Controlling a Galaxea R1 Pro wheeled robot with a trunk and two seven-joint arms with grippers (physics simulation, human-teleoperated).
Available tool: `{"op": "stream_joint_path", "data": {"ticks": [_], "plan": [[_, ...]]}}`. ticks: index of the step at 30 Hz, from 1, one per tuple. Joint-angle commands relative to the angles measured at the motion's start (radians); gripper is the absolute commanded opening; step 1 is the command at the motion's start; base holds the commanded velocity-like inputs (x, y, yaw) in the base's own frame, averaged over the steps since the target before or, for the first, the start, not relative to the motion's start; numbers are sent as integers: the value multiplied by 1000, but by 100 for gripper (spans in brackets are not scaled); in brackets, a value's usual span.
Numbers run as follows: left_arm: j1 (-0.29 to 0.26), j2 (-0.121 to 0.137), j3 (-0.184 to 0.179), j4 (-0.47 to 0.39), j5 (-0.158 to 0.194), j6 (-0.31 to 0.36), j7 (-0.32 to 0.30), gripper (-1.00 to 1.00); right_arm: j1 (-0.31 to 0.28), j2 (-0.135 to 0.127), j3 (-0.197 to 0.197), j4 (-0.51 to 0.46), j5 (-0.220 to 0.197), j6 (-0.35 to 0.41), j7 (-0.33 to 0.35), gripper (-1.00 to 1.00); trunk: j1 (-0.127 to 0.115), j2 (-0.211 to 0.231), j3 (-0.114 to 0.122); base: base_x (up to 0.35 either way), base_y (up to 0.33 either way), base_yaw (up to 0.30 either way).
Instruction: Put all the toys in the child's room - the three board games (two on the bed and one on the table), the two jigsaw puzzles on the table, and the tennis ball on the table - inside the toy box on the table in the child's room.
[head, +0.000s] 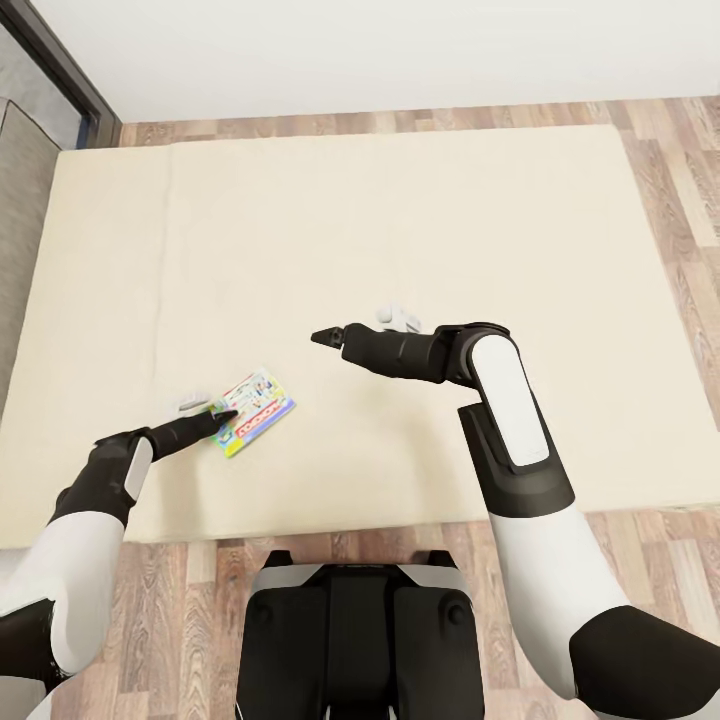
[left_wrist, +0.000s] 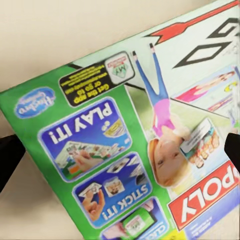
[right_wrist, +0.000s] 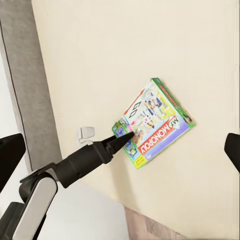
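Board game (head: 255, 411): flat printed box with green border and red "MONOPOLY" band, lying on the bed (head: 400, 220) near its front edge, toward the headboard side.
Left gripper (head: 222, 414): low over the board game's near edge, black fingertips spread either side of it; contact cannot be told.
Right gripper (head: 322, 338): above bare mattress, well apart from the board game; jaw state cannot be told.
Headboard (right_wrist: 30, 85): grey, along the bed's side.

In the left wrist view the board game (left_wrist: 135, 145) runs off the frame's edges so its red title reads only "POLY", while in the head view the left pincer (head: 222, 412) covers its near corner and its print is too small to read.
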Motion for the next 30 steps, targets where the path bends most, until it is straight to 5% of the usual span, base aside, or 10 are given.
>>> {"op": "stream_joint_path", "data": {"ticks": [1,30], "plan": [[0,-1,4,-1,0,8,-5,100,-1,0,0,-1,-9,2,-11,100,1,-2,-1,0,-160,0],[-1,-1,4,-4,0,8,-7,100,-1,0,1,-1,-9,0,-12,100,1,-2,-1,0,-73,0]]}}
